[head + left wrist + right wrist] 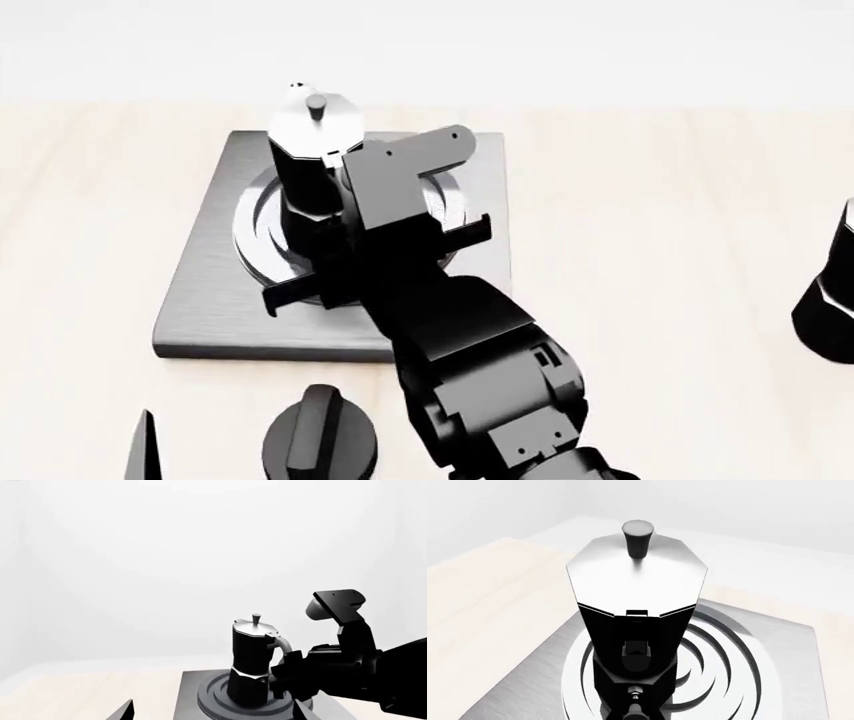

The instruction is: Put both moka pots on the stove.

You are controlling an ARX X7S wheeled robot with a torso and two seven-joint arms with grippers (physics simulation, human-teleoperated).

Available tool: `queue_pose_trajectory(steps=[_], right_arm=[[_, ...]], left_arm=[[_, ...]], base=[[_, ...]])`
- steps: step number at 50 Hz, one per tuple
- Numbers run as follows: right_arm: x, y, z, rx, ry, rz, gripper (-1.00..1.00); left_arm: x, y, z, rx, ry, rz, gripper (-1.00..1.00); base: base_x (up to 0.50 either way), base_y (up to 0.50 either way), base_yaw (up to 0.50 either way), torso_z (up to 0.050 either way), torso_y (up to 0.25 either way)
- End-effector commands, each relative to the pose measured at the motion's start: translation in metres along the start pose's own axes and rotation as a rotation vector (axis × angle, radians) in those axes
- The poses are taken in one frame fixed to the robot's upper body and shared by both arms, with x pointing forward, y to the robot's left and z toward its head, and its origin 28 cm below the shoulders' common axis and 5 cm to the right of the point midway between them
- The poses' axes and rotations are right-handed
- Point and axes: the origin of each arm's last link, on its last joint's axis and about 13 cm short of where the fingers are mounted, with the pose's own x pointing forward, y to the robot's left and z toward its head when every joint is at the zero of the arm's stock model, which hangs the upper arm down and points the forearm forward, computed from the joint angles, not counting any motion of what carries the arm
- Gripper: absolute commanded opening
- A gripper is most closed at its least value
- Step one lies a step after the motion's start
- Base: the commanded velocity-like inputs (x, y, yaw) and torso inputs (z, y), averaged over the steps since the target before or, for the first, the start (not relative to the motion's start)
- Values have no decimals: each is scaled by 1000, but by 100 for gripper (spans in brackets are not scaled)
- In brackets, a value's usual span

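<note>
At the head view's lower left edge only a dark sliver of the left gripper [140, 445] is showing, so whether its fingers are apart or together cannot be told. Beside it a round black knob [320, 432] is sitting on the pale wooden surface [641, 200]. The right arm is reaching forward over the stove [200, 290], its right gripper [380, 265] at the handle of one moka pot [314, 150] standing upright on the ring burner; its fingers are looking spread, not closed. The second moka pot [830, 300] is standing at the far right edge, well apart. White walls are surrounding everything.
</note>
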Motion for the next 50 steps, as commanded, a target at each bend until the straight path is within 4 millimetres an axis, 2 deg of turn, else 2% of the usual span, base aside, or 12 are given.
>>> queue_pose_trajectory(steps=[1, 12, 13, 20, 25, 31, 41, 50], right_arm=[[1, 0, 5, -21, -28, 2, -100], [3, 0, -1, -29, -1, 2, -100], [2, 0, -2, -31, 4, 9, 100], [2, -1, -1, -27, -1, 2, 100], [-6, -2, 2, -19, -39, 1, 100], [-35, -1, 1, -14, -103, 18, 100], [-98, -2, 1, -29, -224, 31, 100], [-134, -16, 6, -60, -383, -70, 100]], left_arm=[[0, 0, 0, 0, -5, 1, 100], [0, -1, 1, -2, -7, 1, 100], [0, -1, 0, -1, -6, 0, 100], [0, -1, 0, -2, -7, -1, 100], [0, -1, 0, -2, -8, -1, 100], [0, -1, -1, -3, -7, -1, 100], [-1, -2, -2, -3, -8, -4, 100], [0, -2, -1, 0, -7, -1, 100]], base=[[0, 0, 0, 0, 0], [0, 0, 0, 0, 0], [0, 0, 0, 0, 0], [0, 0, 0, 0, 0], [0, 0, 0, 0, 0], [0, 0, 0, 0, 0], [0, 0, 0, 0, 0], [0, 0, 0, 0, 0]])
